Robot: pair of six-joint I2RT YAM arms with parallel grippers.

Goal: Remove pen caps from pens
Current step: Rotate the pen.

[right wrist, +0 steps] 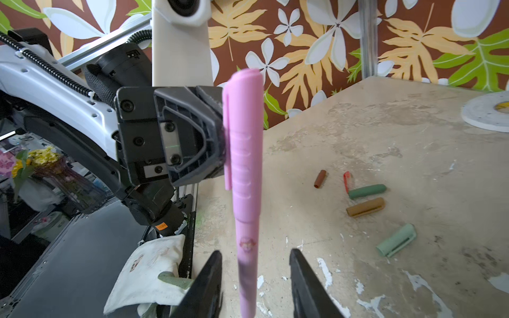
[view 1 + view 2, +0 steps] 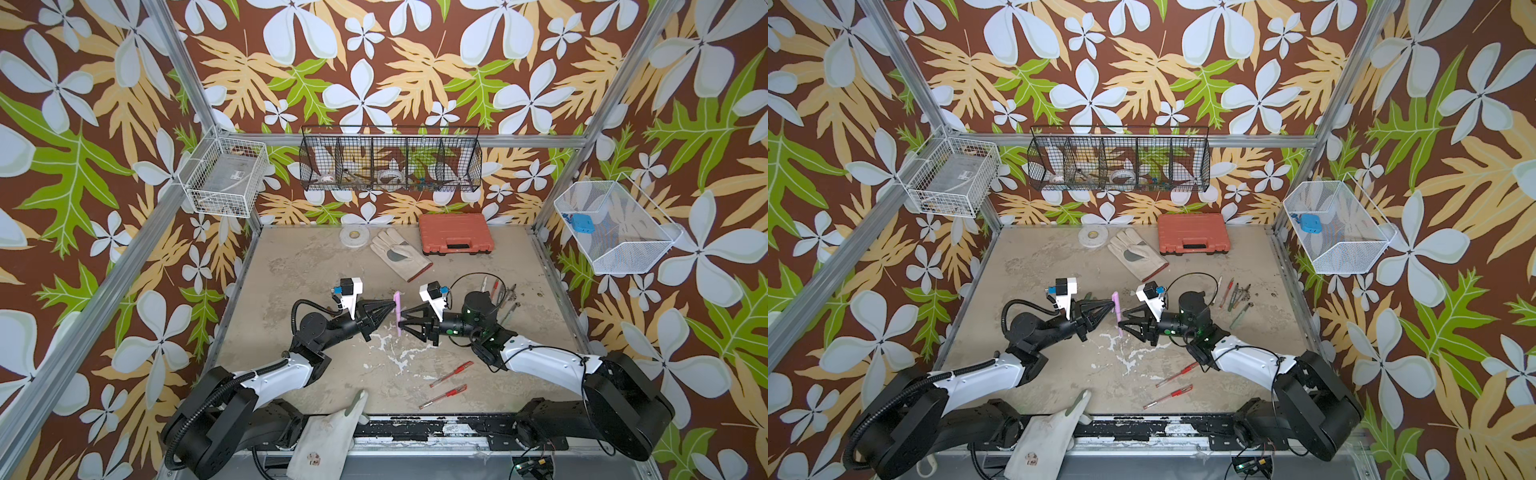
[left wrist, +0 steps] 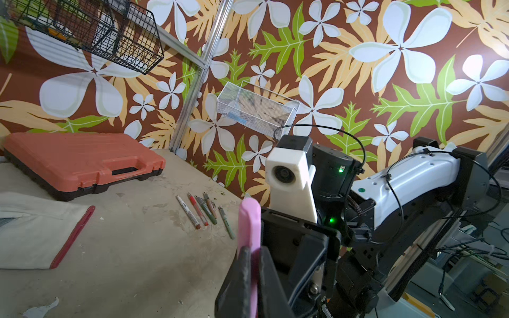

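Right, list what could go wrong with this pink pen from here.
1. The left gripper clamps only the pink cap; the barrel hangs free and could drop out before it is gripped.
2. The right gripper is open, the barrel nearer one jaw; closing may knock it askew.

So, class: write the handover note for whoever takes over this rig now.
Left gripper: shut on the cap of the pink pen, held upright.
Right gripper: open, jaws either side of the barrel, not yet gripping.
Done: five loose caps lie on the table; five uncapped pens lie beside the right arm.
Left: pull the pink cap, then the two red pens near the front edge, which look capped.
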